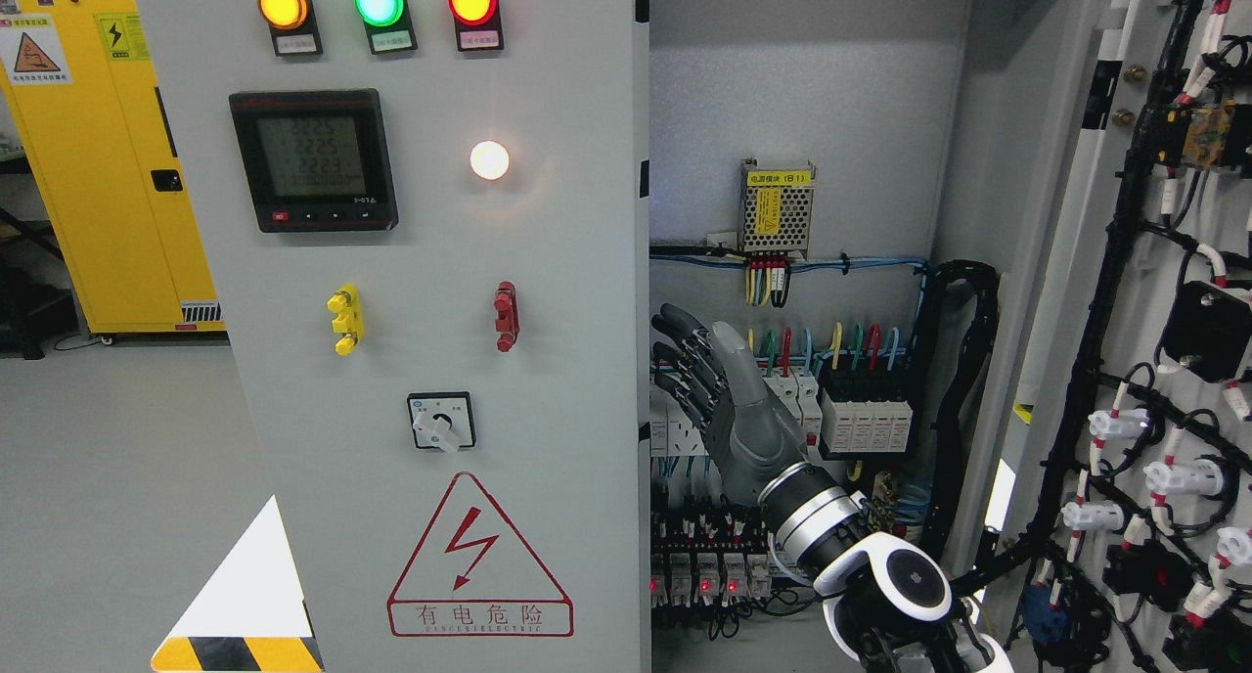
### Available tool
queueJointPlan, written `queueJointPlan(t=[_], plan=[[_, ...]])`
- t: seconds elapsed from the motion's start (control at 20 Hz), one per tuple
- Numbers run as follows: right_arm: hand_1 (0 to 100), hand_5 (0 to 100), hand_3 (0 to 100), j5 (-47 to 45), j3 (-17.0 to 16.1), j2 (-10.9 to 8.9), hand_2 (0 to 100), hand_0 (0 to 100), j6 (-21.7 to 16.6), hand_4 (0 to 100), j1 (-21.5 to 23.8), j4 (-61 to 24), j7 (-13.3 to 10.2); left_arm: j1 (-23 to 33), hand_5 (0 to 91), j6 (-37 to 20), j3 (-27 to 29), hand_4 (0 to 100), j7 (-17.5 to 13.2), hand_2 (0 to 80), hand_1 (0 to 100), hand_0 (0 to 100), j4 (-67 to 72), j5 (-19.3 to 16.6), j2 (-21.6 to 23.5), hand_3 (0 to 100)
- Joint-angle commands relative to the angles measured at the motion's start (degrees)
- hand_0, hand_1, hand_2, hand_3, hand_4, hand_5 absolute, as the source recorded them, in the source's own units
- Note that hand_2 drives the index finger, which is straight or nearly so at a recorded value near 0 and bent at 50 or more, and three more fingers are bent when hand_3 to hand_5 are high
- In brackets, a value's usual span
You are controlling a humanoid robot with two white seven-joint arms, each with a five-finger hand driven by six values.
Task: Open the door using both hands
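The grey cabinet's left door (pixel 391 360) stands shut, carrying four lamps, a meter, two handles and a rotary switch. The right door (pixel 1154 360) is swung wide open, its inner face covered in black cabling. My right hand (pixel 699 370) is raised in the open cabinet mouth, fingers straight and spread, close to the inner edge of the left door and holding nothing. Its arm comes in from the lower right. My left arm does not show.
Inside the cabinet (pixel 802 115) are breakers with coloured wires (pixel 841 399), a power supply (pixel 778 208) and lower relays with red lights. A yellow cabinet (pixel 108 164) stands at the far left on a grey floor.
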Motion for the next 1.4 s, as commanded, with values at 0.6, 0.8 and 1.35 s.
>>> queueJointPlan(t=[0.6,0.8,1.35], plan=[[8,0,0,-1.31,0.01,0.16,0,22,0.12,0,-2.06,3.90,4.13,-1.67,0.0,-0.01,0.00,0,0.00,0.0,0,0,-0.88,0.02,-0.03,6],[8,0,0,-1.75,-0.43,0.07,0,22,0.12,0,-2.23,4.08,4.58,-1.67,0.0,-0.01,0.00,0,0.00,0.0,0,0,-0.79,0.02,-0.03,5],[8,0,0,-1.84,-1.13,0.16,0,22,0.04,0,-3.02,5.48,8.36,-1.76,0.0,-0.01,0.00,0,0.00,0.0,0,0,-0.79,0.02,-0.03,6]])
